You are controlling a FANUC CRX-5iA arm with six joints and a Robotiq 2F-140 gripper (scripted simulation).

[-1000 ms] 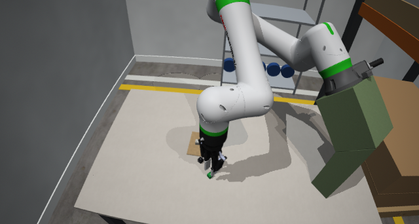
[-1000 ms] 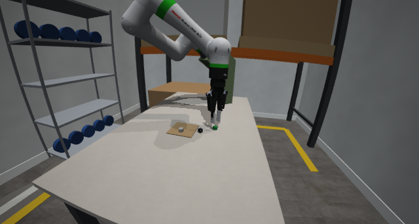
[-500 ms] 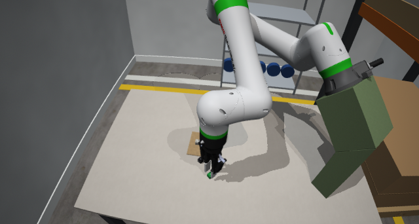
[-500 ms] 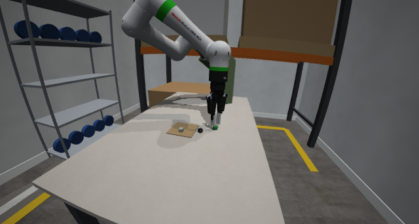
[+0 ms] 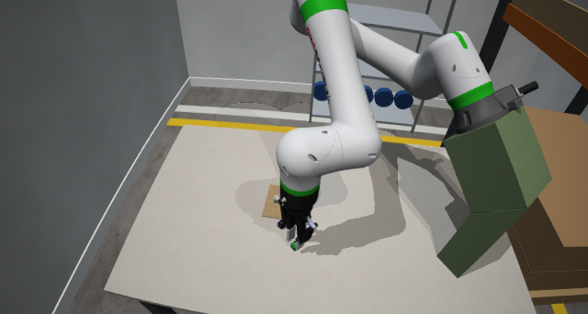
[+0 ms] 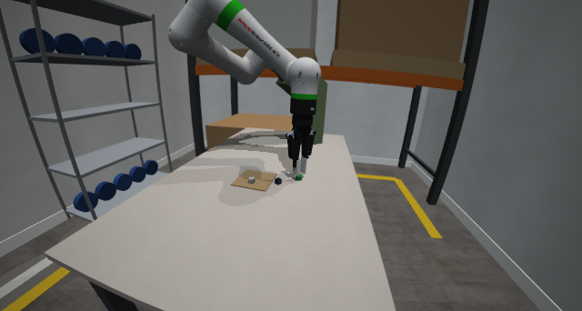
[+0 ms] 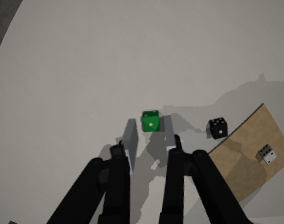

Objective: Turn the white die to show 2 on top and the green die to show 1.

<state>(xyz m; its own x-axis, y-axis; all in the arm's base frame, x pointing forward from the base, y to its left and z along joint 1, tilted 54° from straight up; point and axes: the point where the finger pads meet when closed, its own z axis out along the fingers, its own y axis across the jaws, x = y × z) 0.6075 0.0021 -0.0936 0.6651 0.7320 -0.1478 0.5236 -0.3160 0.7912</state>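
Observation:
The green die (image 5: pixel 293 245) (image 6: pixel 298 177) (image 7: pixel 150 120) lies on the bare table, off the mat. My gripper (image 5: pixel 297 241) (image 6: pixel 298 170) (image 7: pixel 150 127) is down at it, fingers partly open with a gap a little wider than the die and the die between them. The black die (image 6: pixel 277 181) (image 7: pixel 218 128) lies on the table between the green die and the edge of the brown mat (image 5: pixel 270 205) (image 6: pixel 265 184) (image 7: pixel 238 164). The white die (image 6: pixel 251 180) (image 7: pixel 265 155) sits on the mat. The arm hides most of the mat in the top view.
The pale table (image 5: pixel 193 241) (image 6: pixel 227 247) stretches wide around the dice. A green box (image 5: pixel 498 167) stands at the table's far side by the robot base. A metal shelf (image 6: pixel 91 111) with blue rolls stands off the table.

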